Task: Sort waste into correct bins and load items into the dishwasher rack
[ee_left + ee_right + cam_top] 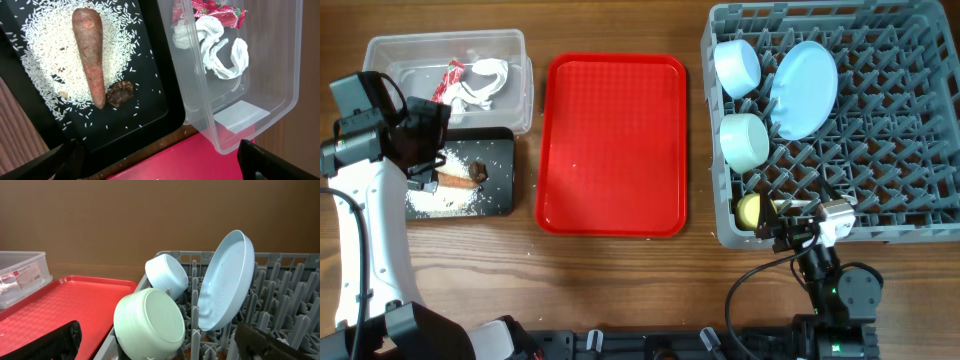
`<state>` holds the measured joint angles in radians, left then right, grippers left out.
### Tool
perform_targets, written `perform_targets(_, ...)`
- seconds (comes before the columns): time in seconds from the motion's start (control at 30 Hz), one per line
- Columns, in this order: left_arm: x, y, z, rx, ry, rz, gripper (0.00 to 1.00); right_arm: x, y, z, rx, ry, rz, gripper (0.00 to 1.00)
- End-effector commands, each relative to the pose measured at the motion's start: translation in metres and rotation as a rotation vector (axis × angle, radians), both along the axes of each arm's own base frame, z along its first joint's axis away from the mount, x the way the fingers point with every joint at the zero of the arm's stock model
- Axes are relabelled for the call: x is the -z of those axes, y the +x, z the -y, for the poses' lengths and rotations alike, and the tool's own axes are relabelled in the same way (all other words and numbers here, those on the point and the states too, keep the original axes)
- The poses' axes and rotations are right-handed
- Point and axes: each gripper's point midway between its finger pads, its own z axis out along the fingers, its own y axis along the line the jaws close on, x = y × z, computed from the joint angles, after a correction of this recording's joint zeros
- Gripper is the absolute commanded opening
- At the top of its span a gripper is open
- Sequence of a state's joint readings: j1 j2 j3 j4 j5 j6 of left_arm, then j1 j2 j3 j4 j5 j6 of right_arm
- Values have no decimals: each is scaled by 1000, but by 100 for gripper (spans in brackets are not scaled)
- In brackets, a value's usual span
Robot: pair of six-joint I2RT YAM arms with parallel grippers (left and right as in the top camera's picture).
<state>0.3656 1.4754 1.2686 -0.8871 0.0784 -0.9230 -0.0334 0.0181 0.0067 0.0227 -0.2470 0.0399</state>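
- Hovering over the black tray point(503, 147), your left gripper point(152, 157) has its fingers spread wide and holds nothing. The right gripper point(798, 232), raised at the near edge of the dishwasher rack point(910, 200), is likewise spread and empty.
- The waste looks sorted. The red-and-white wrapper point(210, 10) and crumpled tissue point(220, 47) lie in the clear tub point(280, 75), while the carrot-like root point(90, 55), brown lump point(120, 93) and loose rice point(45, 50) lie in the black tray.
- The plate point(804, 88), white bowl point(737, 65) and teal bowl point(744, 140) stand on edge among the pegs. The yellow cup point(750, 210) sits in the rack's near-left corner. What looks like the spoon's white handle shows beside the cup.
- Watch your right arm: its gripper is just beside the cup, and a careless lift or sweep could clip the rack wall or tip the cup.
- Watch your left arm: dropping lower would likely scatter rice, and a swing toward the tub could catch its wall.
- The red serving tray point(610, 140) lies between the bins and the rack, and its raised rim could snag a low crossing.
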Motion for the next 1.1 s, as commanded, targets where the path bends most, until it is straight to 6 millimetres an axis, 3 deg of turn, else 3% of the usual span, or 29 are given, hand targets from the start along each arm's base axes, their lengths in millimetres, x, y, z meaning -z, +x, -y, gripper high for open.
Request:
perform_targets(0.0,0,-5,-4,-16,30,-12,100,-1,-1,-5,-27,-12,10,100)
perform_targets(0.1,-2,10,12,90,82,79,100,-1,-1,-5,-27,-12,10,100)
perform_targets(0.17,-14,35,32,282,220,245,100,-1,-1,-5,-27,-12,10,100)
perform_targets(0.27,-25,45,59,433,368,445,100,-1,-1,-5,-27,-12,10,100)
perform_targets(0.4,-24,16,74,442,425,616,100,-1,-1,-5,-27,-12,10,100)
perform_targets(0.53,-4,-27,83,455,480,721,100,-1,-1,-5,-27,-12,10,100)
perform_targets(0.67,11,-57,90,488,567,808,100,-1,-1,-5,-27,-12,10,100)
perform_targets(0.93,5,-79,127,757,823,903,100,-1,-1,-5,-27,-12,10,100)
perform_targets(1.07,10,-85,129,753,854,894,100,-1,-1,-5,-27,-12,10,100)
